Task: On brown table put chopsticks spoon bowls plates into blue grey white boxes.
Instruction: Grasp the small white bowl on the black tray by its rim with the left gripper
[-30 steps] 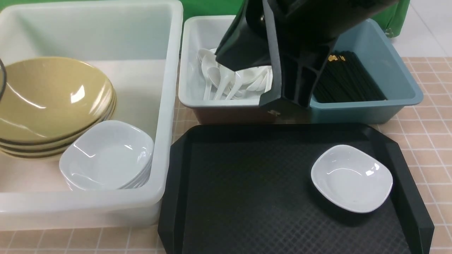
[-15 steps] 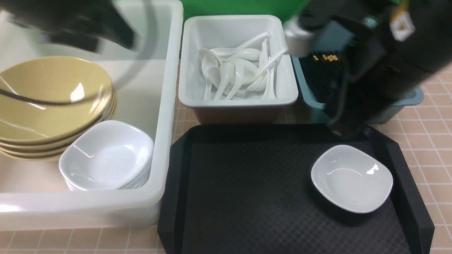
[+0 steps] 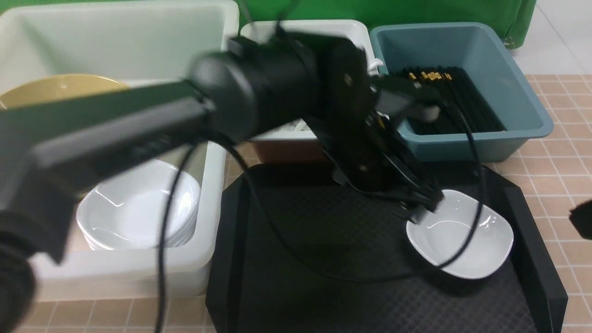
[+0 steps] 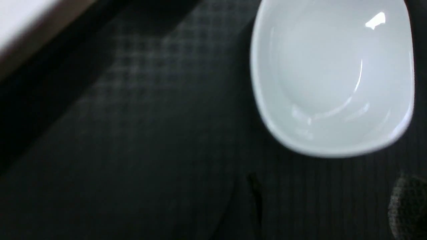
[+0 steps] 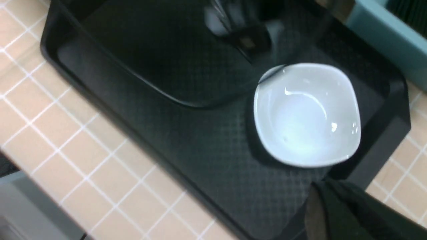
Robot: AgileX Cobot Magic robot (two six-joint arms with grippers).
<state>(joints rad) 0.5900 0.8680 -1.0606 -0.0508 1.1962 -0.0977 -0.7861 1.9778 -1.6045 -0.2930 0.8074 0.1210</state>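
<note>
A single white plate [image 3: 462,236] lies on the black tray's right side, also visible in the left wrist view [image 4: 333,76] and the right wrist view [image 5: 307,113]. My left gripper [image 3: 418,210] reaches across the tray and hovers at that plate's far-left rim. It is open, its dark fingers [image 4: 405,208] wide apart and empty. My right gripper [image 5: 317,200] is shut, empty, and off the tray's right side [image 3: 583,219]. More plates [image 3: 138,208] and yellow bowls [image 3: 55,88] sit in the white box [image 3: 217,152]. Chopsticks [image 3: 462,101] fill the blue box [image 3: 532,111]. The spoons are hidden.
The black tray [image 3: 300,259] sits on the brown table [image 3: 555,171] in front of the boxes. The left arm and its cable cover most of the grey box [image 3: 305,27]. The white box's wall stands just left of the tray.
The left arm swung from over the white box across to the plate on the tray. The right arm pulled back from the blue box to the right edge.
</note>
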